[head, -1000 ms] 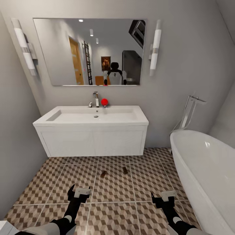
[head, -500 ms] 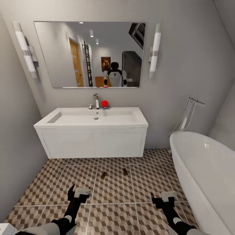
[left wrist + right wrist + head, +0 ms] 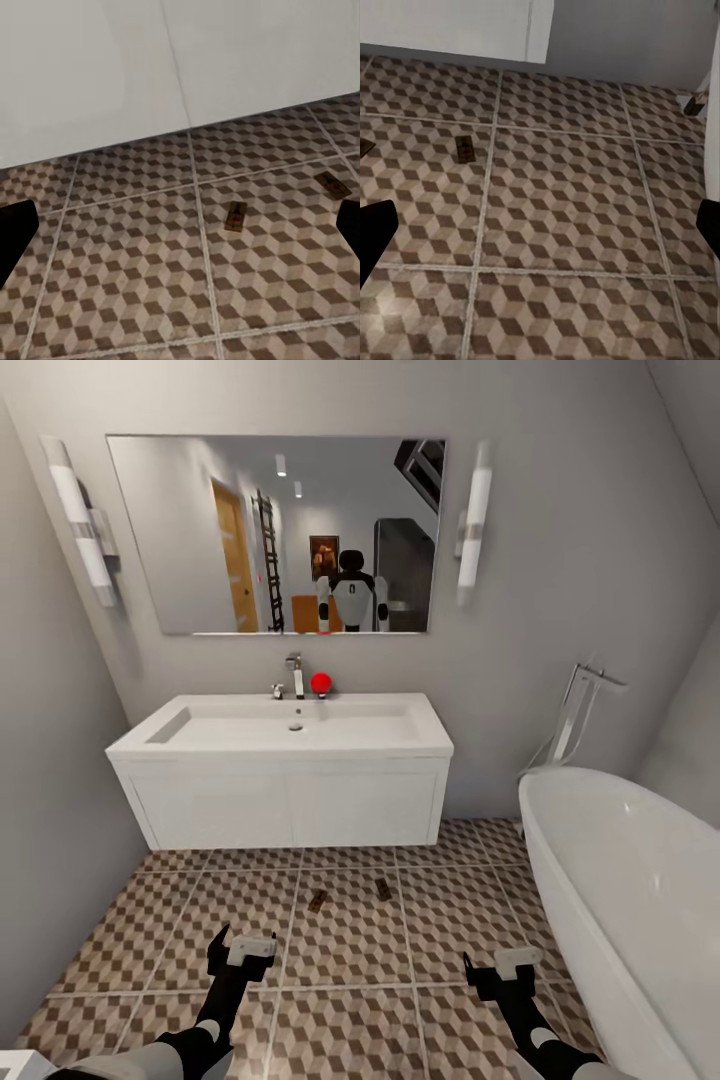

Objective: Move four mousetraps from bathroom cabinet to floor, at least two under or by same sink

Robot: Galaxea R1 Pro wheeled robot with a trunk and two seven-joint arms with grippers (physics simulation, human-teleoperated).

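Note:
Two small brown mousetraps lie on the cube-patterned bathroom floor [image 3: 340, 950] just in front of the white sink [image 3: 290, 728], one to the left [image 3: 317, 901] and one to the right [image 3: 383, 888]. The left wrist view has both of them, the nearer [image 3: 236, 217] and the farther [image 3: 332, 184]. One mousetrap [image 3: 464, 148] lies ahead in the right wrist view. My left gripper [image 3: 241, 950] and right gripper [image 3: 502, 966] hover high over the tiles, short of the traps. Both are open and hold nothing. The cabinet under the sink is in view.
A white oval bathtub [image 3: 630, 880] with a chrome floor tap [image 3: 580, 710] takes up the right side. Grey walls close in on the left and behind the vanity. A mirror [image 3: 275, 530] hangs above the sink, and a red ball [image 3: 320, 682] sits by the tap.
The whole picture has slid slightly downward and the sink looks a little farther off, so the camera has moved. The traps and both grippers keep their places.

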